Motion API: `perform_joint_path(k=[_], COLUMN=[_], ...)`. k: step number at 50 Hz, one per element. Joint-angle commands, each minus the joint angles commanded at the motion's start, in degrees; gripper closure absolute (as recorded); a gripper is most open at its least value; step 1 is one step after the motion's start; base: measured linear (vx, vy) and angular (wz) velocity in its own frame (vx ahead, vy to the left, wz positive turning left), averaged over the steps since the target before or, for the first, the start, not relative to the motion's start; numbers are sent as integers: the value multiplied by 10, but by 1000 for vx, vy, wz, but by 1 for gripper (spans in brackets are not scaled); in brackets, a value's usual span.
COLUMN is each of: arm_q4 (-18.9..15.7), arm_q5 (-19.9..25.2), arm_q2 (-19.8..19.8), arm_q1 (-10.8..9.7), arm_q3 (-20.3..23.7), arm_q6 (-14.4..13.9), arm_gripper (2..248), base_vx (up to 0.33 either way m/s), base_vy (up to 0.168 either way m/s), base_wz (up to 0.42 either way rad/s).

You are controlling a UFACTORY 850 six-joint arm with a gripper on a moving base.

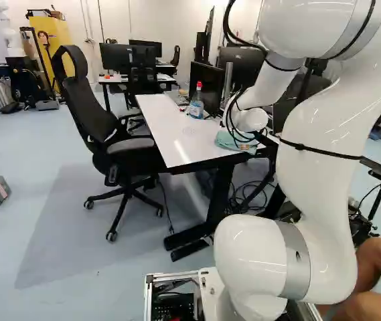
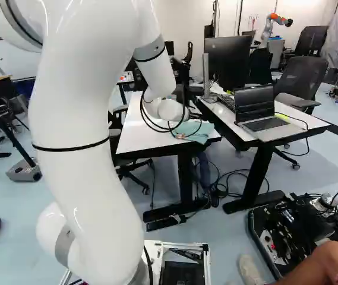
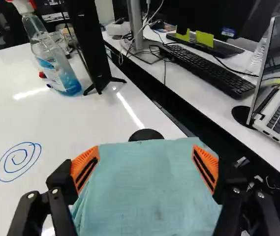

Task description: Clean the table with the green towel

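Wrist view: the tool point(image 2: 186, 132) has its fingers apart at the green towel point(image 3: 149, 191), perhaps touching it.

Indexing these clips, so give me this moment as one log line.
claw open | green towel beneath it | blue spiral unwiped on table | bottle upright

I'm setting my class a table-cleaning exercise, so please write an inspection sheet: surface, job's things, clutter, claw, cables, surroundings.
Surface: white tabletop with a blue spiral mark
Job's things: green towel, at the tabletop's near corner
Clutter: spray bottle and black screen on the tabletop; keyboard and laptop on the neighbouring table
Claw: open, fingers wide apart, towel not gripped
Cables: black loops by the arm's wrist; others on the floor below the tables
Surroundings: black office chair close beside the table
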Motion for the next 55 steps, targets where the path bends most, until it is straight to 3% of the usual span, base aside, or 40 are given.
perform_joint_path(k=[55], arm_q4=[-12], arm_q5=[-70], arm_q2=[0], arm_q1=[0], arm_q3=[0], arm_q6=[0], arm_gripper=[3], base_vx=[0], base_vy=[0], base_wz=[0])
